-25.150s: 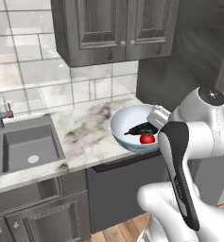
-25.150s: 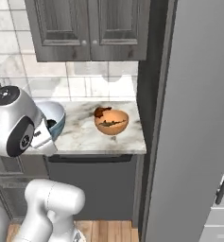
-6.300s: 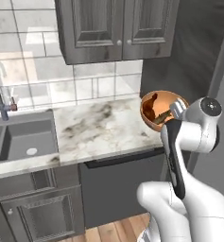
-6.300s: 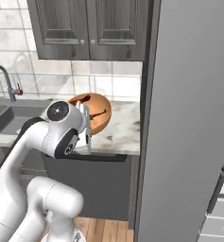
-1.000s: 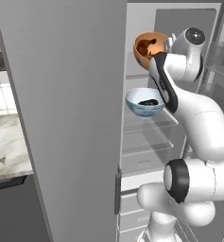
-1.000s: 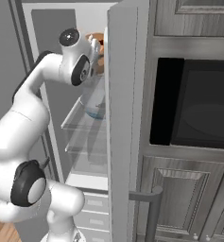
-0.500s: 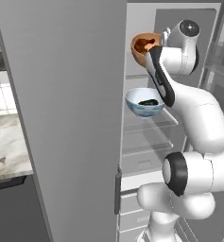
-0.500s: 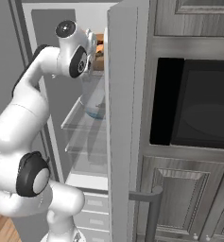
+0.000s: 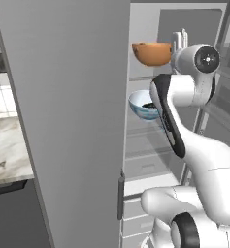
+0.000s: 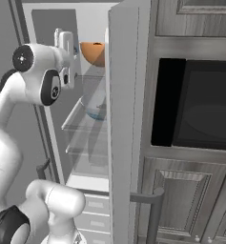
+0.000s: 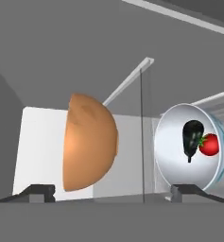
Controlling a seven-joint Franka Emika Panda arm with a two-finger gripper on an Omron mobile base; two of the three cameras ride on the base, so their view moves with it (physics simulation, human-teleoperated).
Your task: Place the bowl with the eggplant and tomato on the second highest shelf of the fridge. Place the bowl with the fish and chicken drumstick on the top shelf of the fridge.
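Nearest thing first: the claw point(image 11: 112, 191) is spread wide with nothing in it. Both tips stand well apart at the bottom of the hand view, and I see no contact with anything.

Dead ahead of it is the orange bowl point(image 11: 87, 142). That's the relation I care about, since the bowl lies straight along the claw's reach, roughly between the lines of the two tips. From the left base view, the claw point(image 9: 179, 38) is just beside the bowl point(image 9: 153, 53) at about rim height. So I reckon any exit has to be straight back out, no sideways swing, or a tip clips the rim.

The orange bowl sits on the top shelf point(image 11: 142, 118), near its front edge. I can't see into it from any angle, so I can't confirm the fish and drumstick.

One level down and a bit further on, the white bowl point(image 11: 189, 149) sits on the second shelf point(image 10: 71, 125), also toward the front edge. The eggplant point(image 11: 192, 137) lies in it with the tomato point(image 11: 209, 145) touching its side. The eggplant's long axis runs roughly across the bowl's middle.

Count: two bowls, one eggplant, one tomato, one claw. To me both placements look done, only the retreat left.
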